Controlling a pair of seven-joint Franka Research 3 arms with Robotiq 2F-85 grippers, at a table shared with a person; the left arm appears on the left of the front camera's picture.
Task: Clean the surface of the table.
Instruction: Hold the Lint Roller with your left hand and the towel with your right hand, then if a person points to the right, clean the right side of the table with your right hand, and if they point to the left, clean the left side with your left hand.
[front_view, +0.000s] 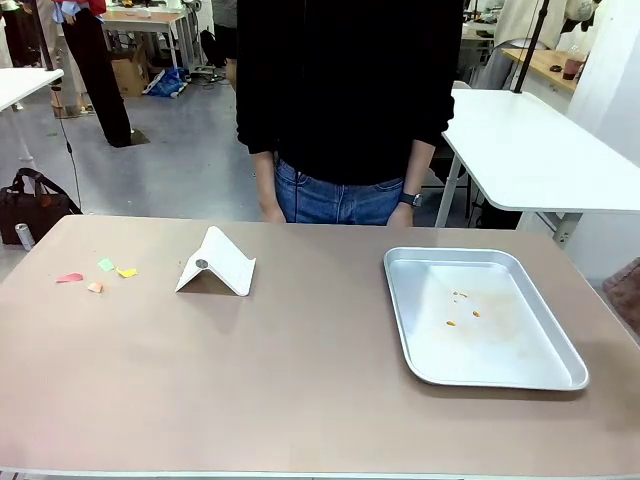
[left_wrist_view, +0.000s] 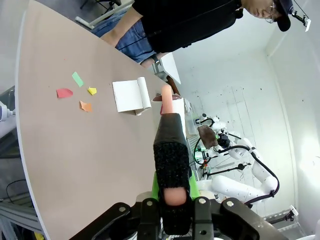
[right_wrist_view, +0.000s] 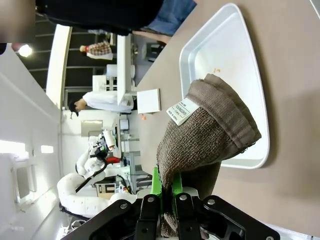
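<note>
Nearest, the right jaws clamp a brown cloth (right_wrist_view: 210, 125); the left jaws grip a black-bristled brush. The surface (front_view: 300, 390), matte beige-brown and wide, carries coloured paper scraps (front_view: 100, 275), a folded white card (front_view: 220, 265) and a crumb-flecked silver tray (front_view: 520, 345), and reaches to the person (front_view: 345, 90).

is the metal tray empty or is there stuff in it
Nearly empty: the tray holds only a few tiny orange-yellow scraps and faint smears on its floor; nothing larger lies in it.
</note>
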